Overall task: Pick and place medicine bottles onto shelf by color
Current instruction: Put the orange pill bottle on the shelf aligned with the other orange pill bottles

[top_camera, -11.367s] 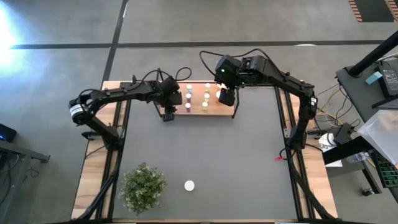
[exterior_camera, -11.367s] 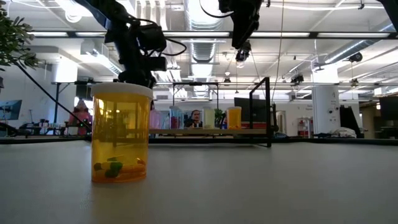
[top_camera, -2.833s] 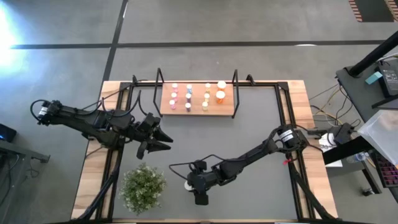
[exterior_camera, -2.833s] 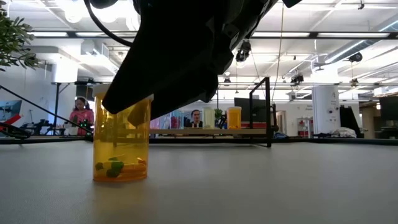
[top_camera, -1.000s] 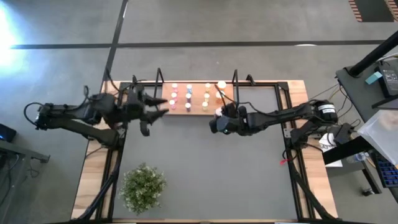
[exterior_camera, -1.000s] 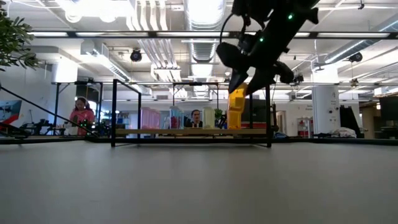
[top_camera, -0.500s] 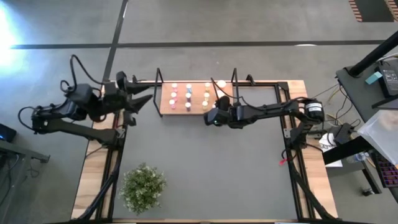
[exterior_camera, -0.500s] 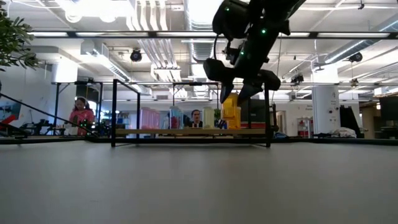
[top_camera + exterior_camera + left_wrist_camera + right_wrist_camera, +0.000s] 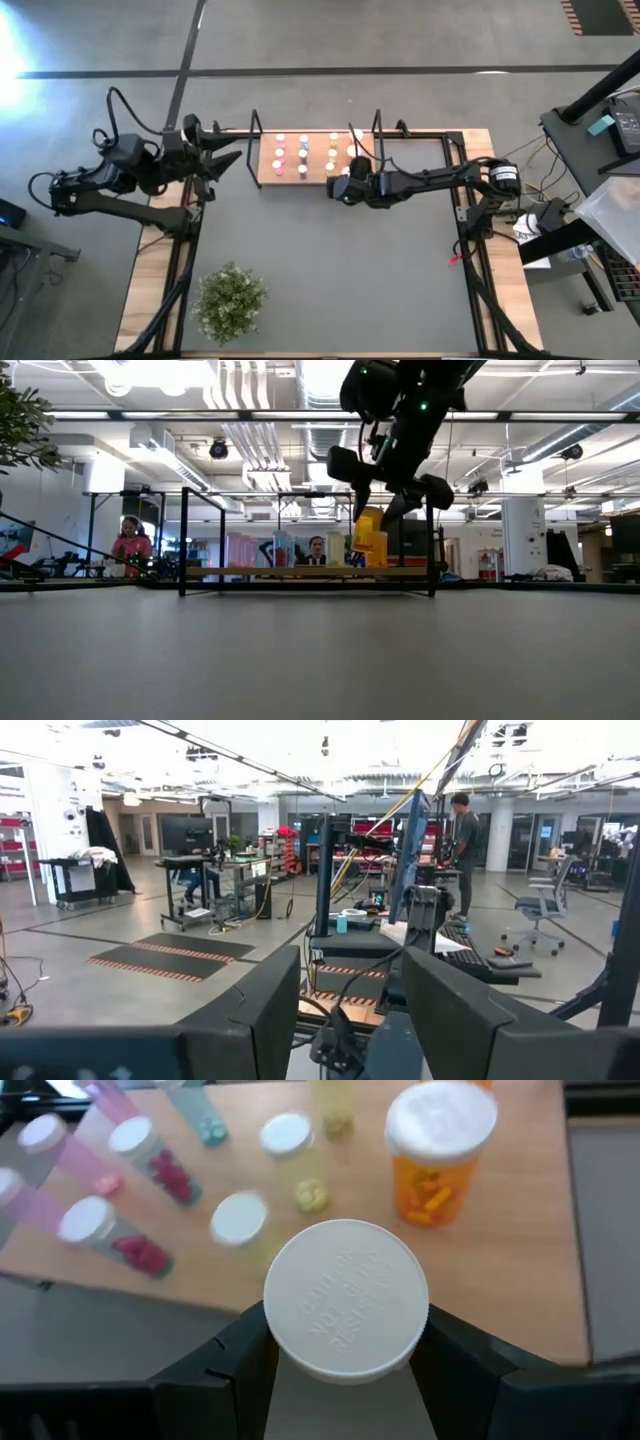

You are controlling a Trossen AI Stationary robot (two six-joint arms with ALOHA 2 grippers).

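Observation:
My right gripper is shut on an orange medicine bottle with a white cap. It hovers by the near right part of the wooden shelf. On the shelf stand several white-capped bottles, pink, yellowish and two orange. My left gripper hangs open with nothing in it, left of the shelf above the table's left side, pointing toward the shelf. My right gripper pinches the orange bottle between its two fingers, on opposite sides of the body just under the cap's rim. The fingers slant down from the table's right side. The bottle is lifted clear of the table, cap up and slightly tilted.
A bushy green plant stands near the table's front left corner. Black wire frames rise at both ends of the shelf. The grey mat lies bare between the shelf and the near edge.
My right gripper has carried the orange bottle from the near part of the table to the shelf's near side, and has rolled, so the bottle now tilts a little. My left gripper has drawn back toward the table's left edge and risen, still open.

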